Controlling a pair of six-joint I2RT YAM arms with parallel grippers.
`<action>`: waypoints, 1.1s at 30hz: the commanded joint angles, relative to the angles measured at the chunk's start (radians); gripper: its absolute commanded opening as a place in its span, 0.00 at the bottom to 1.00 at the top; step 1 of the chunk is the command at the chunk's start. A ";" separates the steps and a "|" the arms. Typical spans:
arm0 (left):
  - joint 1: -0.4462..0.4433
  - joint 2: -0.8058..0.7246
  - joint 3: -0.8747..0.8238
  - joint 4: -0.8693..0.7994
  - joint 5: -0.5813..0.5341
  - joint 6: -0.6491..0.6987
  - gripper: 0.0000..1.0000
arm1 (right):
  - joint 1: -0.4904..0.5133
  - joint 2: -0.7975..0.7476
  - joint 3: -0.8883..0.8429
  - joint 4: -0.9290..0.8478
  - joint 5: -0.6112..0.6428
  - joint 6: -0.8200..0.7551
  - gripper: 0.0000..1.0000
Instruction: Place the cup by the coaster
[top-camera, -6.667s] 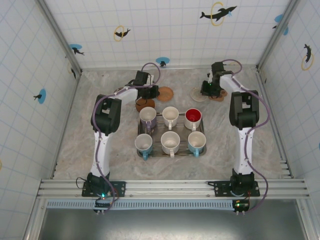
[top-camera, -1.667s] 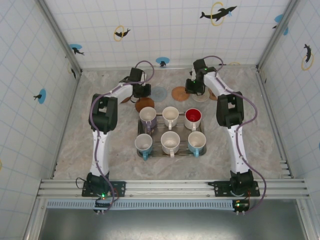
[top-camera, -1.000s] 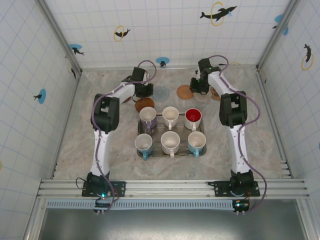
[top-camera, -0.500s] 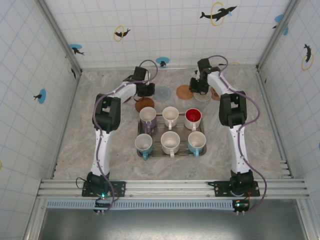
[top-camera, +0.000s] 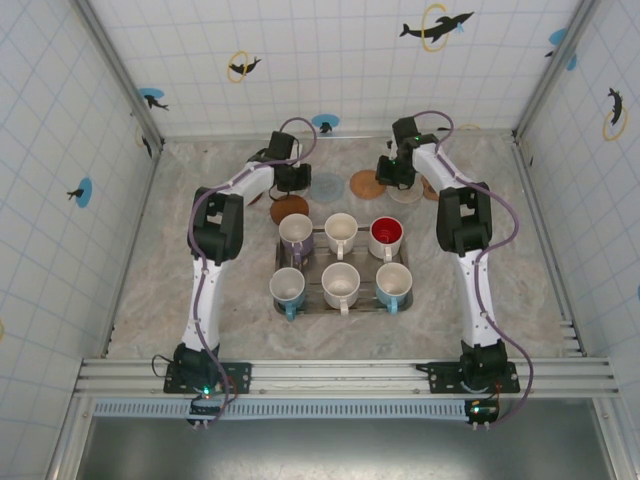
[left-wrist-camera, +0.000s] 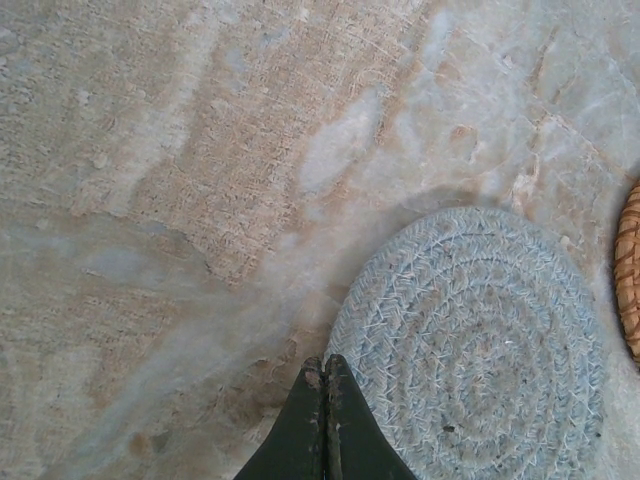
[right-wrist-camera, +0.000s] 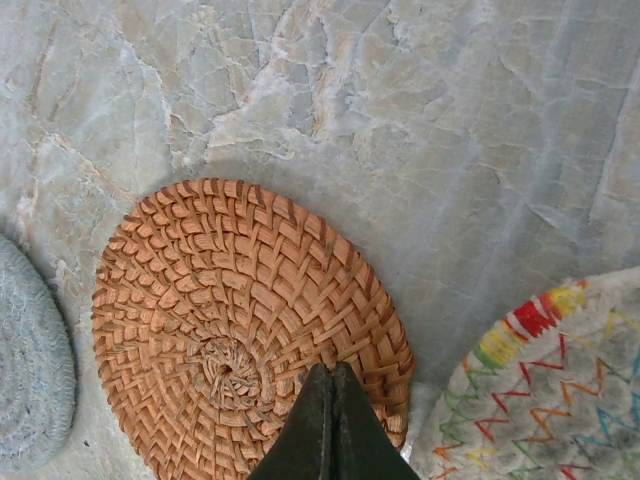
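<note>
Six cups (top-camera: 341, 282) stand upright in two rows (one red inside); beyond them, grey coaster (left-wrist-camera: 470, 340) and wicker coaster (right-wrist-camera: 230, 300) lie flat.

Nothing legible here — no words, brands or numbers can be read.

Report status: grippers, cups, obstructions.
Left gripper shut, tips at grey coaster edge. Right gripper shut over woven coaster. Six cups on tray, none gripped. No obstruction seen.
</note>
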 joint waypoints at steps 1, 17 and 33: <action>-0.004 0.025 0.032 -0.028 0.001 -0.015 0.00 | 0.011 0.042 0.018 -0.035 -0.006 0.002 0.00; -0.002 0.023 0.184 -0.066 -0.057 0.002 0.00 | -0.012 -0.037 0.055 -0.043 -0.021 0.005 0.10; -0.005 -0.174 0.001 -0.048 -0.069 0.041 0.00 | -0.098 -0.197 -0.130 -0.072 0.079 -0.099 0.12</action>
